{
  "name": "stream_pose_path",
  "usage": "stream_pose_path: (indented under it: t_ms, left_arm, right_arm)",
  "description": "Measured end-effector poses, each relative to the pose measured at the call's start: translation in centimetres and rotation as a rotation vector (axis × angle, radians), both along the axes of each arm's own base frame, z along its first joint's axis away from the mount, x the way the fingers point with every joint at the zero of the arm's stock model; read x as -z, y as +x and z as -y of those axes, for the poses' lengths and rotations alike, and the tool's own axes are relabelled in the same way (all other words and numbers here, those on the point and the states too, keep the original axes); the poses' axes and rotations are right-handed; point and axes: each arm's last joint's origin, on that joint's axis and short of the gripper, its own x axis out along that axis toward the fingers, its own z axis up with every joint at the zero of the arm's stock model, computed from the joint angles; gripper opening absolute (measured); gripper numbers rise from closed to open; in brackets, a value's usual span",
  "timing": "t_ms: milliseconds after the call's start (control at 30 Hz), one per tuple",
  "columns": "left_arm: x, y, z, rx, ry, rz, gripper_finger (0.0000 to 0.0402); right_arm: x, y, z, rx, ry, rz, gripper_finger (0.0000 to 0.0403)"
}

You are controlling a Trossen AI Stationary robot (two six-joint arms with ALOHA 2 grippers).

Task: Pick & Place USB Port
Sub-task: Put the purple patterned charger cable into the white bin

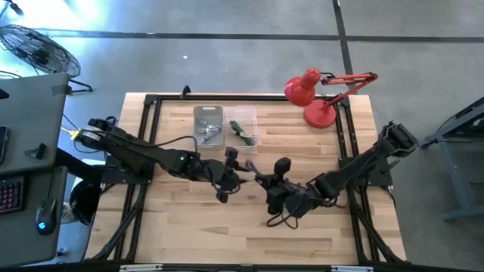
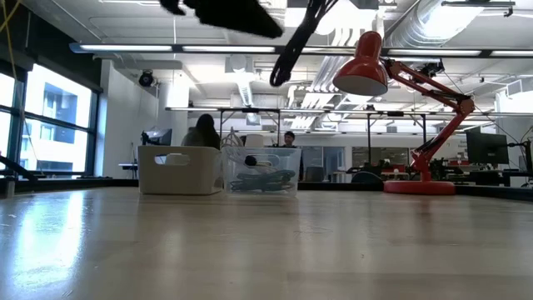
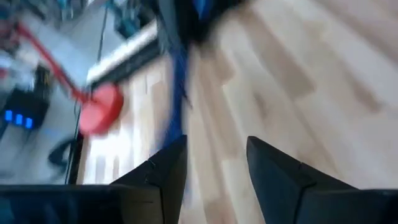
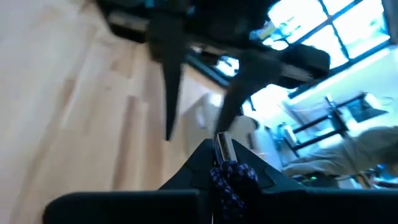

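A large open workshop with ceiling lights and tall windows surrounds a pale wooden table (image 1: 242, 227) framed by black rails.

From overhead, a red desk lamp (image 1: 316, 94) stands at the far right corner. Two small bins sit side by side at the far middle: a white bin (image 1: 209, 125) with pale coiled cables and a clear bin (image 1: 243, 127) with green and dark pieces. Both dark arms meet above the table's middle. The left gripper (image 1: 229, 175) and the right gripper (image 1: 266, 183) are just beside each other, with a dark cable (image 1: 280, 219) looping below the right arm.

From table height, the two bins and the lamp stand at the far edge, people sit in the room behind, and the arms hang blurred overhead, clear of the wood.

The left wrist view shows its fingers (image 3: 165, 171) apart, with nothing between them; a blurred blue streak runs ahead.

The right wrist view shows its fingers pressed together on the USB plug (image 4: 222, 148), the metal end standing up, braided cord (image 4: 229, 180) trailing back.

The plug looks light and rigid, its metal shell smooth and likely slippery; the cord is limp and would swing. The flat sides of the plug body seem the soundest place to grip.
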Motion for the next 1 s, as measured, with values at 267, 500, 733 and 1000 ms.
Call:
stream_pose_path:
  t_ms: [267,500,733,1000]
  left_arm:
    - [-0.2,-3.1,-0.6,-0.123,-0.043,-0.174,0.0161]
    - [0.7,-4.8,-0.8,-0.276,-0.039,-0.296,0.0161]
    - [1.0,-5.3,-1.1,-0.347,-0.029,-0.335,0.0161]
    - [1.2,-5.3,-1.2,-0.365,-0.009,-0.340,0.0161]
  right_arm:
    - [-3.8,-0.3,5.1,0.036,0.071,0.075,0.0020]
    - [-4.0,1.2,12.0,0.128,0.196,0.093,0.0020]
    - [-1.9,2.8,16.5,0.192,0.293,0.051,0.0020]
    - [1.0,4.3,19.8,0.258,0.312,-0.018,0.0020]
